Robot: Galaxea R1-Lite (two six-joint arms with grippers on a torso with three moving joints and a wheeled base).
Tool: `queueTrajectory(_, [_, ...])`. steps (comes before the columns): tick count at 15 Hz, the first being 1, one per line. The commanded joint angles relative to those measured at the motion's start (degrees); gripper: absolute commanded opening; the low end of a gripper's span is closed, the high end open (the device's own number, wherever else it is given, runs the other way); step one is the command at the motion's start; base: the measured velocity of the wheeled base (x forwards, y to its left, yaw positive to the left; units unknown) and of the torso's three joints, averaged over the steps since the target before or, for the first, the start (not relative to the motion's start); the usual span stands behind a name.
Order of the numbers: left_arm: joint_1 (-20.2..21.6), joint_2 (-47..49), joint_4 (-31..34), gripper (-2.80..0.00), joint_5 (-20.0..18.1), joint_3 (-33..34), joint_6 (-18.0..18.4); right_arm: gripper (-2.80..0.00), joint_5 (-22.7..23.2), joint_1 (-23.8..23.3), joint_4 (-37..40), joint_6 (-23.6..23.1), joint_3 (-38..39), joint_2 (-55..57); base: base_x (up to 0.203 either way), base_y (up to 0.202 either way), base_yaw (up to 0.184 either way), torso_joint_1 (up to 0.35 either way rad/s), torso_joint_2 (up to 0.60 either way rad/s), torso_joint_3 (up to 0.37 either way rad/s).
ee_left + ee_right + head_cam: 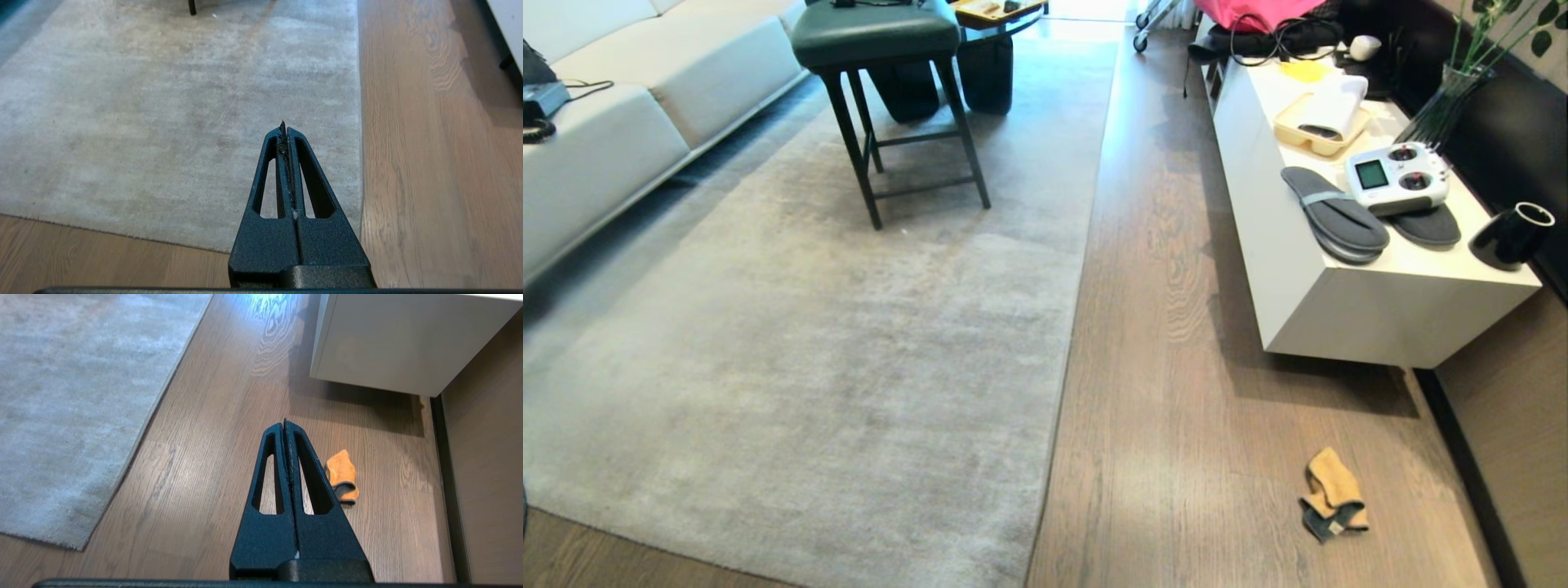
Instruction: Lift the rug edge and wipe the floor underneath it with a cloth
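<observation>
Both tools (284, 126) (284, 422) closed, empty

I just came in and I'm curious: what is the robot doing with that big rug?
Nothing is being handled yet. The cloth lies crumpled on the floor, to the right of the rug, in front of the near end of the white cabinet. The rug lies flat, not lifted. The left claw hangs shut above the rug near its corner, and the right claw hangs shut above the bare floor beside the cloth. Both are empty.
</observation>
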Motion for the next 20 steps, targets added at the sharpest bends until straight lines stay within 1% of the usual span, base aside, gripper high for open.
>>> queueTrajectory(1, [0.0,0.0,0.0,-2.8,0.0,0.0,0.0,-2.8,0.0,0.0,0.0,-0.1,0.0,0.1,0.0,0.0,0.0,0.002,0.0,0.199])
queueTrajectory(9, [0.0,0.0,0.0,-2.8,0.0,0.0,0.0,-2.8,0.0,0.1,0.0,-0.1,0.0,0.1,0.0,0.0,0.0,0.002,0.0,0.203])
queueTrajectory(20, [0.0,0.0,0.0,-2.8,0.0,0.0,0.1,-2.8,0.0,0.0,0.0,-0.1,0.0,0.1,0.0,0.0,0.0,0.0,0.0,0.019])
